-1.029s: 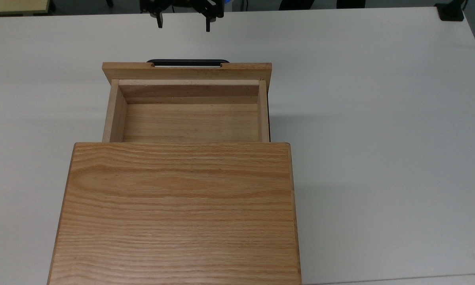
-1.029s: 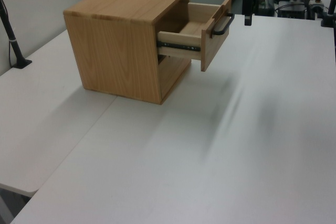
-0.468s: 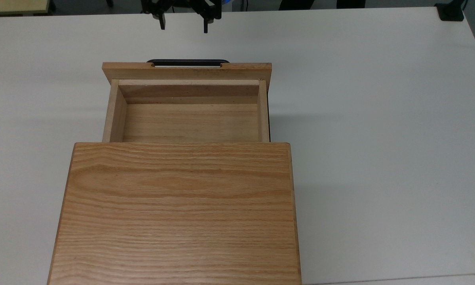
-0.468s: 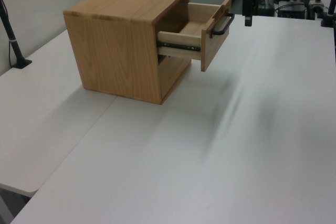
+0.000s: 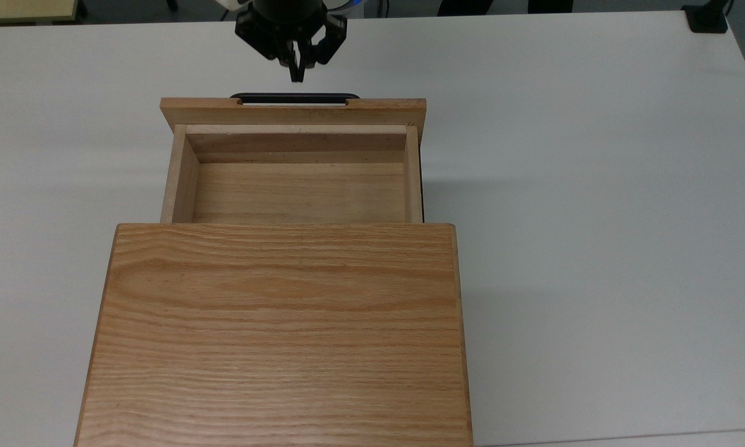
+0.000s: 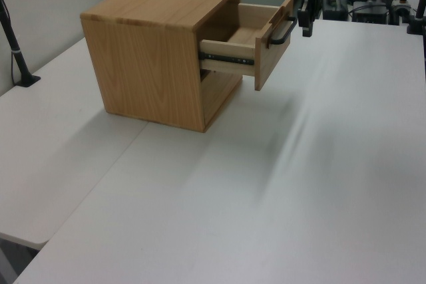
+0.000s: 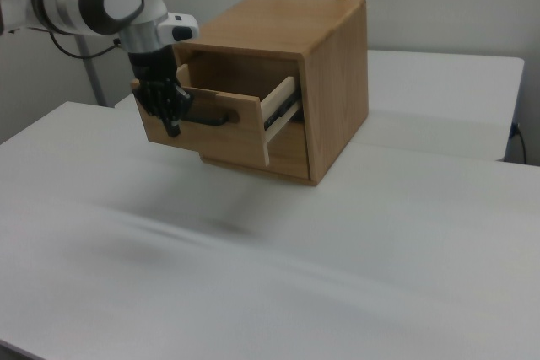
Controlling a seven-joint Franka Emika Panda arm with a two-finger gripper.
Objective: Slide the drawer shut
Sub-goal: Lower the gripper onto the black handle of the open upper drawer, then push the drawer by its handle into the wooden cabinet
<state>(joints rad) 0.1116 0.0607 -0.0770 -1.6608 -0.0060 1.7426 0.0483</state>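
The shallow light-wood drawer point(image 5: 298, 180) was seen pulled out of the oak-grained cabinet point(image 5: 279, 335). The black two-finger claw point(image 5: 297, 76), fingers together, was held just beside its long black bar handle point(image 5: 295, 97).

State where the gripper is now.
In the top view, the gripper is near the top edge, just beyond the drawer's black handle, near its middle.

My gripper point(image 5: 297, 73) has come in from the table's far edge toward the handle point(image 5: 295, 97), and now sits just short of the bar's middle. I see its fingers, wide apart a second ago, now pressed together at the tips.
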